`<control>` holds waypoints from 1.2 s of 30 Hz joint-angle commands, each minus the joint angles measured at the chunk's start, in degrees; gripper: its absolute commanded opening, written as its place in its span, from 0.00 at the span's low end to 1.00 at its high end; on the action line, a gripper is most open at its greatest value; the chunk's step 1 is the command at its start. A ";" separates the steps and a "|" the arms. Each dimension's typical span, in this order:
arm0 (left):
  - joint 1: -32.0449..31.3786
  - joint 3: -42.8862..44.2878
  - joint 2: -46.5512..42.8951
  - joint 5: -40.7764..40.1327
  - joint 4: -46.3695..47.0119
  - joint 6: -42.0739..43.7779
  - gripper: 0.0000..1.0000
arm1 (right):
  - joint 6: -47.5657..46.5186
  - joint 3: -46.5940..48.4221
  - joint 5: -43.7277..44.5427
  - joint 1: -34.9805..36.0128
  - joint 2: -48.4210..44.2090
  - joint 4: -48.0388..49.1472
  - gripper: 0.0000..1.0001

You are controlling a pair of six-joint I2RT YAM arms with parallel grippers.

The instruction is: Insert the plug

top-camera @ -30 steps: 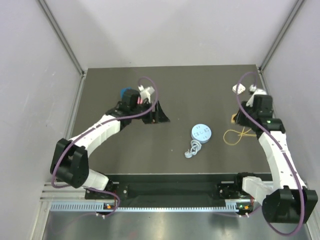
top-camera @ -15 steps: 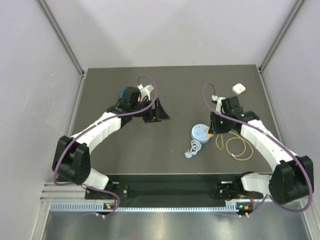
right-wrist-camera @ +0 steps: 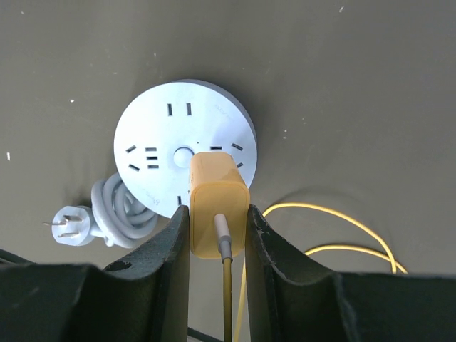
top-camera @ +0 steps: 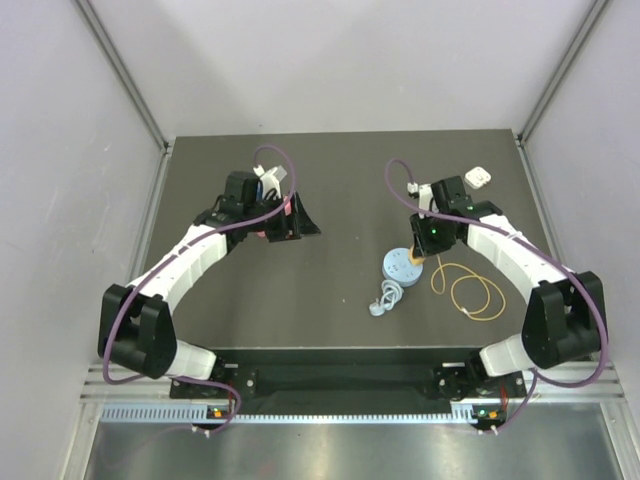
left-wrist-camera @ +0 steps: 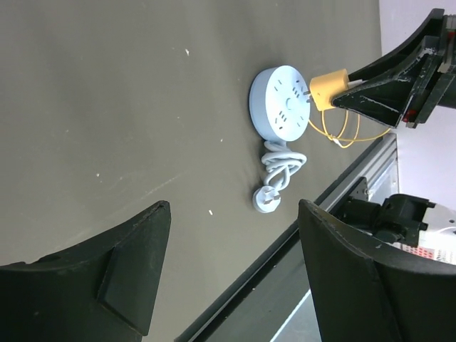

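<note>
Now, on the big dark table (top-camera: 340, 180), my left gripper (left-wrist-camera: 231, 228) hangs off to the side with its jaws spread wide and nothing in them. My right gripper (right-wrist-camera: 217, 217) is over the round blue socket disc (right-wrist-camera: 160, 121), and its jaws pinch the yellow plug (left-wrist-camera: 328, 87) by both sides. The plug sits right at the disc's edge, and its thin yellow wire (right-wrist-camera: 342, 217) loops away behind. I am on the lining-up step. I think the pins are just at the disc's top, but the plug hides them. Next I must match the pins to a pair of little slots and push straight in.
</note>
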 commanded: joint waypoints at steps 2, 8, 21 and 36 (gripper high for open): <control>0.41 1.09 -2.33 -1.33 -1.20 3.12 0.77 | -2.48 2.52 -0.78 0.43 1.89 2.45 0.00; 0.68 0.92 -1.63 -0.63 -1.03 3.48 0.77 | -3.45 2.88 -1.48 0.52 5.05 3.43 0.00; 1.56 0.92 -1.54 -0.01 -0.50 3.21 0.77 | -3.19 1.91 0.80 1.13 6.99 4.21 0.00; 2.52 1.01 -1.63 0.17 -0.41 3.12 0.77 | 1.55 -4.16 6.15 7.02 10.06 8.70 0.00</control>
